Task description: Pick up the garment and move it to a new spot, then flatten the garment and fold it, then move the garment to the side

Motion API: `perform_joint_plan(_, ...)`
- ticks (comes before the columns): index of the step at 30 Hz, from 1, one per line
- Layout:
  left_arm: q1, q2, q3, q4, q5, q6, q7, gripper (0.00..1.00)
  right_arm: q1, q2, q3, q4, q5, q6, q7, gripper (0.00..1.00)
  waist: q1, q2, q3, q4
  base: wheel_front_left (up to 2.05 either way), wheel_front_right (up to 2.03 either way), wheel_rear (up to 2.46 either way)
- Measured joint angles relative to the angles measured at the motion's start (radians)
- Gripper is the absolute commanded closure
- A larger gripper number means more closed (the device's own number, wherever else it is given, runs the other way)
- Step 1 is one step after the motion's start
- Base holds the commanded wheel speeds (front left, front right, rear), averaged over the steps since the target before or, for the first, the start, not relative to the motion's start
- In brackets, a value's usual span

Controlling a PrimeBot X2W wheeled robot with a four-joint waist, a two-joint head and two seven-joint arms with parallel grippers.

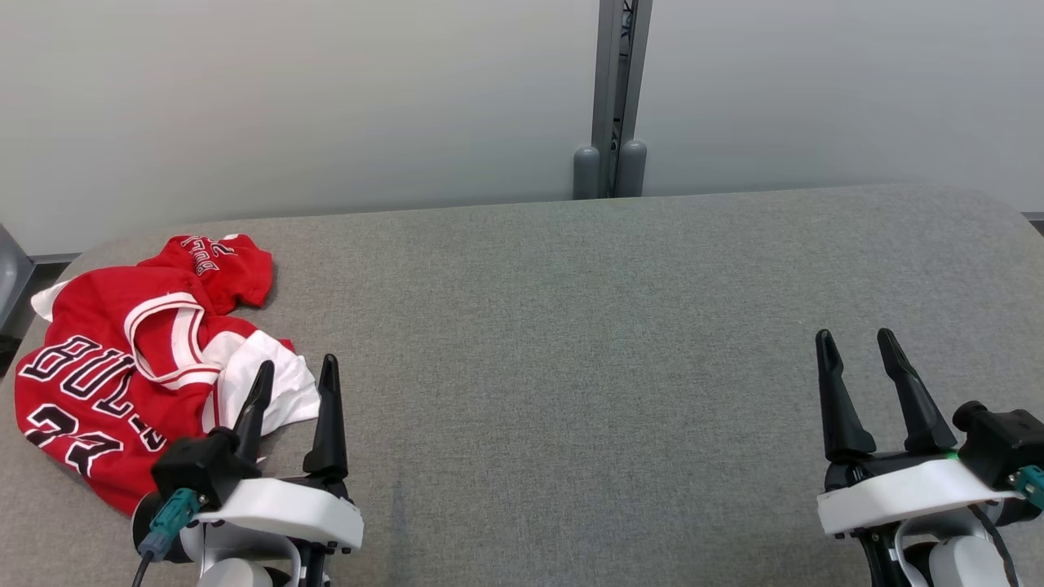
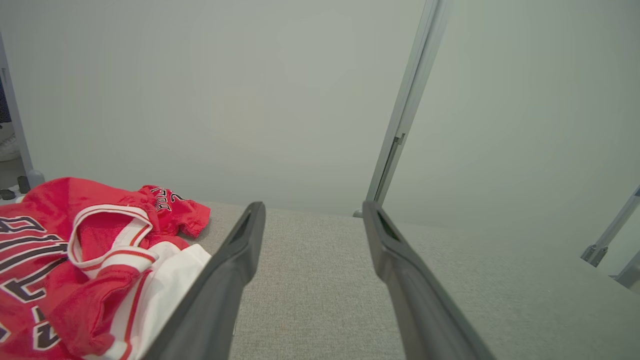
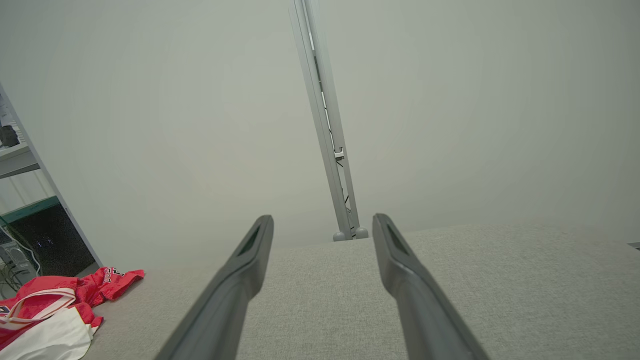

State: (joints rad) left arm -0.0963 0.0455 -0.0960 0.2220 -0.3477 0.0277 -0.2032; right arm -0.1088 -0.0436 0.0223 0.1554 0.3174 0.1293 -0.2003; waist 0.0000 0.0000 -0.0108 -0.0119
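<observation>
In the head view, the garment (image 1: 114, 383), a crumpled red jersey with white trim and black lettering, lies in a heap at the left end of the grey table (image 1: 571, 367). The left gripper (image 1: 297, 364) sits at the heap's near right edge. Its fingers are spread with nothing between them, and one overlaps the white cloth in this view. The right gripper (image 1: 855, 334) is well apart at the near right over bare table, its fingers likewise parted and empty. A grey post (image 1: 612, 98) stands against the far wall.

In the left wrist view, the spread fingers frame bare table, with the jersey just to their left.

In the right wrist view, the parted fingers point toward the post, the jersey lies far to the left, and a shelf unit (image 3: 30, 235) stands beyond it.
</observation>
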Motion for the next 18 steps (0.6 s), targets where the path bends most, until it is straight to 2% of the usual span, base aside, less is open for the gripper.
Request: perform_joint_plan(18, -0.003, 0.001, -0.026, 0.004, 0.128, 0.019, -0.035, 0.00, -0.005, -0.001, 0.016, -0.001, -0.141, 0.000, -0.037, 0.00, 0.0000, 0.0000, -0.001, -0.005, 0.00, 0.00, 0.00)
